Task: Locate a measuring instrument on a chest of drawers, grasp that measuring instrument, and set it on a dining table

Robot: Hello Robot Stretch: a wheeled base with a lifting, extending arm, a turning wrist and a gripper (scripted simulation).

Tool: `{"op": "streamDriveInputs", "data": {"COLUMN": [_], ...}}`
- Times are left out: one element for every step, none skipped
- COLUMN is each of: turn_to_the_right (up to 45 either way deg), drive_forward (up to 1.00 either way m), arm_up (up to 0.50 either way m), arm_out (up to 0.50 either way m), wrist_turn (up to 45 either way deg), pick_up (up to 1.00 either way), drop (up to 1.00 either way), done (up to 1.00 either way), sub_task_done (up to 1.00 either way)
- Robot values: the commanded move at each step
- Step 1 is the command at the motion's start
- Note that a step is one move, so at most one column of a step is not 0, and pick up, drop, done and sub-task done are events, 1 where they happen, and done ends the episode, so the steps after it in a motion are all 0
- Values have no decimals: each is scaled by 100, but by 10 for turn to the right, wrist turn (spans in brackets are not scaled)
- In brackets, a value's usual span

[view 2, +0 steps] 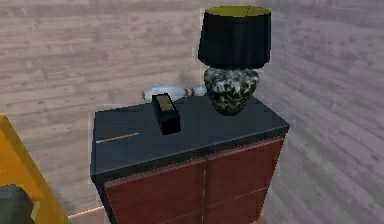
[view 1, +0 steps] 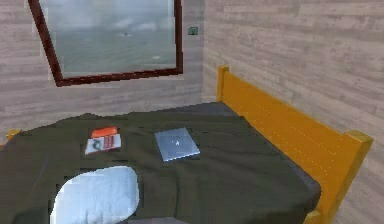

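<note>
Bed (view 1: 240,170), dark cover: pillow (view 1: 95,195), red-and-white book (view 1: 103,141), grey laptop (view 1: 177,144). Chest of drawers (view 2: 190,185): fronts flush, contents hidden. On top: thin stick (view 2: 122,137), small dark boxy object (view 2: 166,112) mid-top, white elongated item (view 2: 178,90) behind it, black-shaded lamp (view 2: 236,60).

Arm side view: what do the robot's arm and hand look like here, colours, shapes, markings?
Along the bottom edge lie a dark grey rounded lump in the left corner, perhaps robot body, though I cannot tell, and the chest of drawers' red-brown fronts. No arm or hand colours, shapes or markings can be recorded from this.
</note>
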Motion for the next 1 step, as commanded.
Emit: {"op": "streamDriveInputs", "data": {"turn_to_the_right": [0], "drive_forward": [0], "arm_up": [50], "arm_out": [0], "wrist_turn": [0], "pick_up": [0], "drop": [0], "done": [0], "sub_task_done": [0]}}
